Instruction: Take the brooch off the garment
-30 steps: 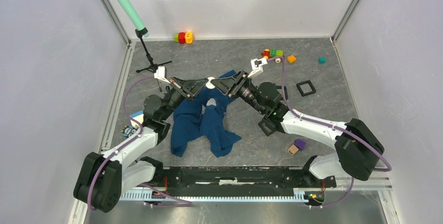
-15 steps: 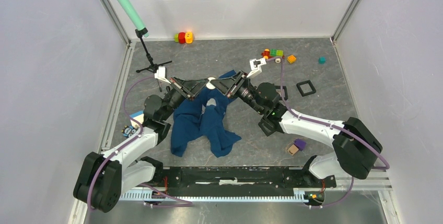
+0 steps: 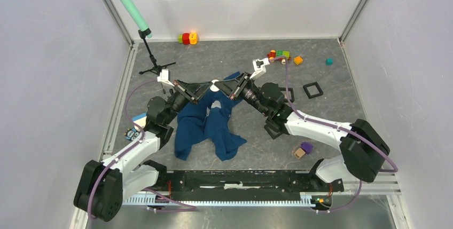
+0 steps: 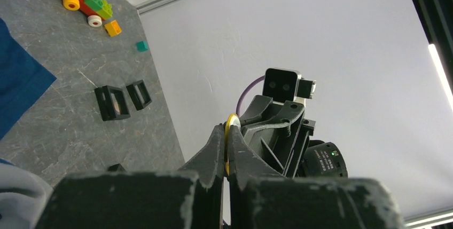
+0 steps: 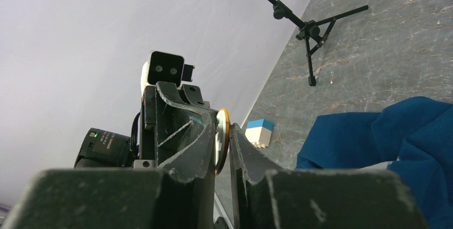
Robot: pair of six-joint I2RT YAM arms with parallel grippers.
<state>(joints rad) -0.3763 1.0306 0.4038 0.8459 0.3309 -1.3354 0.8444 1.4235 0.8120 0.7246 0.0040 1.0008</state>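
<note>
The left pincer (image 3: 209,87) is pinched narrow on the round brooch (image 3: 215,84) (gold rim, white face). The right pincer (image 3: 220,86) meets it tip to tip. It is narrow around the same brooch, but I cannot tell if it grips. The dark blue T-shirt (image 3: 205,125) lies crumpled on the table (image 3: 342,79), under both pincers. The brooch is held up, clear of it.
</note>
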